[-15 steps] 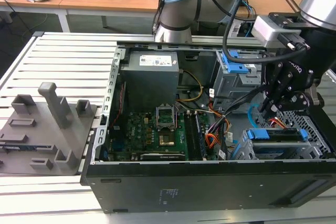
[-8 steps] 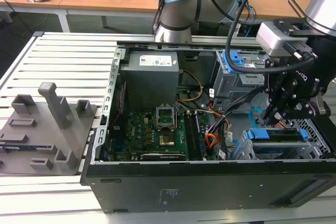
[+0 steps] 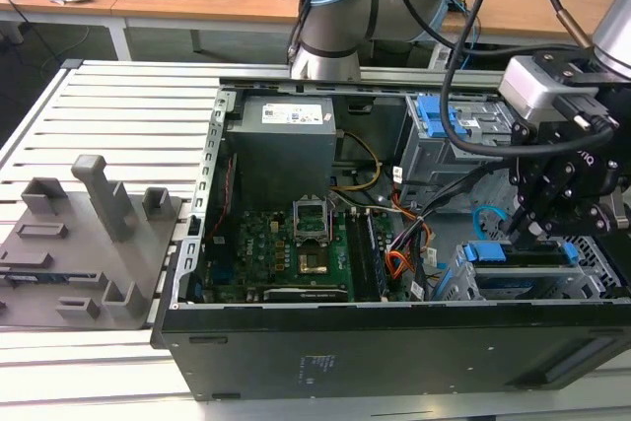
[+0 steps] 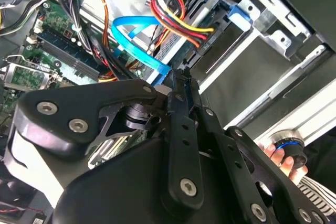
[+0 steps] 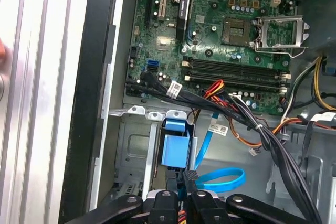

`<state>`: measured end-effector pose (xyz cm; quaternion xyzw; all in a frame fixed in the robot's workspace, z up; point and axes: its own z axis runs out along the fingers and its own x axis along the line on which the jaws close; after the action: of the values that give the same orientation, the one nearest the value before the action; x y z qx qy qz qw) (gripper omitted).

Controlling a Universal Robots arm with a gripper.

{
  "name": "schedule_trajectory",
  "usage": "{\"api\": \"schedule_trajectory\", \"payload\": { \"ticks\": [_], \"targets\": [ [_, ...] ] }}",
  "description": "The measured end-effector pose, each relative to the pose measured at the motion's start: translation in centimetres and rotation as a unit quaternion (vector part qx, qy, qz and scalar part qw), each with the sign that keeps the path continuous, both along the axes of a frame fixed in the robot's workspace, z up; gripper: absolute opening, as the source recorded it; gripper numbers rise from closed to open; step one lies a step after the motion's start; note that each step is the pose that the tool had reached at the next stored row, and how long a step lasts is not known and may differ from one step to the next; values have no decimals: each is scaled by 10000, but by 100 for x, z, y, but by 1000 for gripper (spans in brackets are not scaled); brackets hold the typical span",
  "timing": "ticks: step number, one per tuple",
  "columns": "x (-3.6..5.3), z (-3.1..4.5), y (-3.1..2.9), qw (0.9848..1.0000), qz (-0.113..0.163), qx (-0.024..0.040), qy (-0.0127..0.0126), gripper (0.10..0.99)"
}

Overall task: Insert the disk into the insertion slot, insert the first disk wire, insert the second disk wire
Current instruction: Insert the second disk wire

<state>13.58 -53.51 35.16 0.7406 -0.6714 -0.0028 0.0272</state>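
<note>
At the exterior view's lower right, the hand (image 3: 529,219) hovers over the seated disk (image 3: 523,278), fingers nearly closed beside the light-blue cable (image 5: 223,179).

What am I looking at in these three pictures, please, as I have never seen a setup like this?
This is a grey-and-blue jointed robot arm working over an open black desktop computer case, which lies on a slatted aluminium table. The exterior view comes from a camera standing off the arm. Both wrist views come from cameras riding near the arm's wrist, looking past its black claw. In the exterior view the claw hangs inside the case at the view's right. It is right beside the disk's bright blue plastic carrier and close to the thin light-blue looped cable. It most likely grips something thin. A green circuit board lies on the case floor. A grey plastic fixture sits on the table at the exterior view's left.
</note>
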Motion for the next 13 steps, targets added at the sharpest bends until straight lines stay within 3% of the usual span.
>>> {"api": "schedule_trajectory", "payload": {
  "ticks": [7, 13],
  "targets": [
    [82, -59, 1, 10000, 0, 1, 3, 161],
    [102, -93, 0, 10000, 0, 2, 3, 161]
  ]
}}
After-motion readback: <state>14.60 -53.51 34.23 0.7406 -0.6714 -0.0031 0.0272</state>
